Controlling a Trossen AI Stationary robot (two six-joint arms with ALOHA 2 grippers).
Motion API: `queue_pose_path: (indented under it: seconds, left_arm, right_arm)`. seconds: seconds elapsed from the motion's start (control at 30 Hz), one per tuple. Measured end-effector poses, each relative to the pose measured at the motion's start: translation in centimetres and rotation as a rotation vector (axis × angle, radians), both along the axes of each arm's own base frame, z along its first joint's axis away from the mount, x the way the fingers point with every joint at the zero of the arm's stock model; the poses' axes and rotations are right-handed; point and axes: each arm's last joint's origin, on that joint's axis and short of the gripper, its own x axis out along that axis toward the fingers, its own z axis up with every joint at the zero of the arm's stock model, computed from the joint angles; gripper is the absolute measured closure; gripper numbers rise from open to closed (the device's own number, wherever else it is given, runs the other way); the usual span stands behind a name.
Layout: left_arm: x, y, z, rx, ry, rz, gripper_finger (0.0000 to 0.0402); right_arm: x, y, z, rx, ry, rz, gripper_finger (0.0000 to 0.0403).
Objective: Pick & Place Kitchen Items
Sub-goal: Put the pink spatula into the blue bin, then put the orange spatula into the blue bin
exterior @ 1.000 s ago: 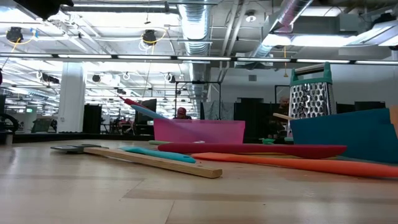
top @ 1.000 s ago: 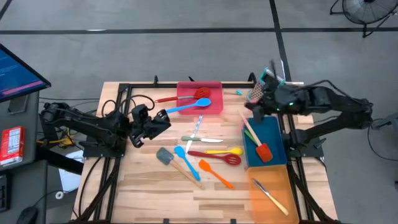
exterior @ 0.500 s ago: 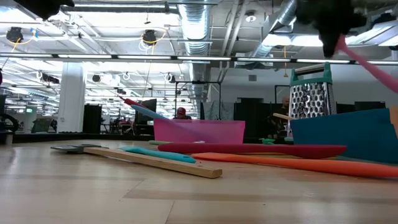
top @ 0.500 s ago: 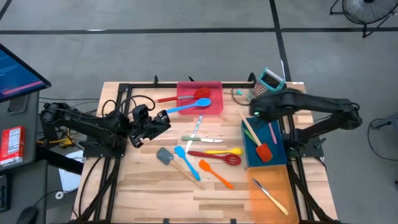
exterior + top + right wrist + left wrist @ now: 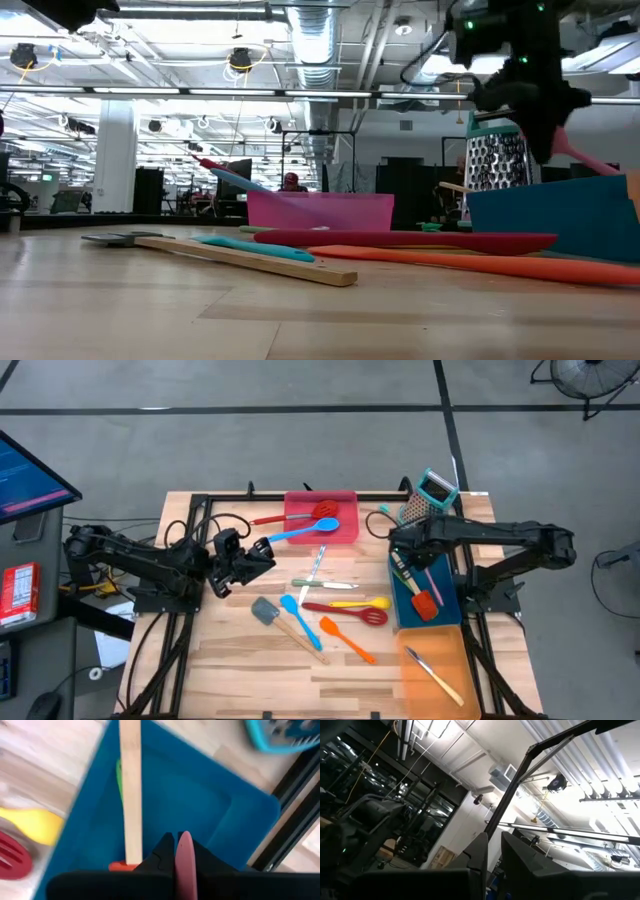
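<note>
The right gripper (image 5: 403,557), clamped on a pink spatula (image 5: 437,576), has swung over the blue tray (image 5: 447,603), ready to drop it.

Open-plan industrial lab, exposed ceiling ducts (image 5: 318,40), strip lights, concrete floor (image 5: 300,450), wooden workbench (image 5: 250,660)

Nothing legible is showing anywhere. The monitor (image 5: 30,475) at the table's left is glowing blue with lines too small to read, and the red packet (image 5: 17,593) below it is carrying print I cannot make out.
</note>
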Motion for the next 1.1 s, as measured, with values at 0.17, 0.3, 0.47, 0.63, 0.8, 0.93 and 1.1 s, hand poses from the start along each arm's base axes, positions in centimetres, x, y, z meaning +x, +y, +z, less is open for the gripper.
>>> queue_pose_path:
  seconds: [0.17,0.3,0.47,0.63,0.8,0.93,1.1]
  left_arm:
    - [0.0,0.0,0.0,0.000,0.001,0.000,0.0363]
    - [0.2,0.0,-0.3,0.024,0.033,0.013,0.0359]
    - [0.5,-0.1,-0.9,0.046,0.104,0.012,0.0341]
    - [0.5,-0.3,-1.0,0.099,0.101,-0.042,0.0306]
    - [0.9,-1.2,-2.2,0.178,0.222,-0.083,0.0269]
    - [1.1,-2.8,-4.7,0.332,0.446,-0.134,0.0261]
    - [0.4,-4.5,-7.8,0.598,0.679,-0.145,0.0265]
  right_arm:
    - [-0.3,0.2,-1.8,0.037,0.012,0.001,0.0400]
    - [0.0,0.1,-2.6,0.043,-0.034,0.003,0.0393]
    - [0.0,0.2,-2.8,0.032,-0.037,0.015,0.0332]
    - [-0.2,0.5,-2.4,0.030,-0.055,0.054,0.0249]
    - [0.2,0.7,0.1,0.006,-0.160,0.076,0.0164]
    - [0.4,1.3,3.2,-0.017,-0.290,0.113,0.0139]
    - [0.0,2.2,5.8,-0.031,-0.421,0.128,0.0139]
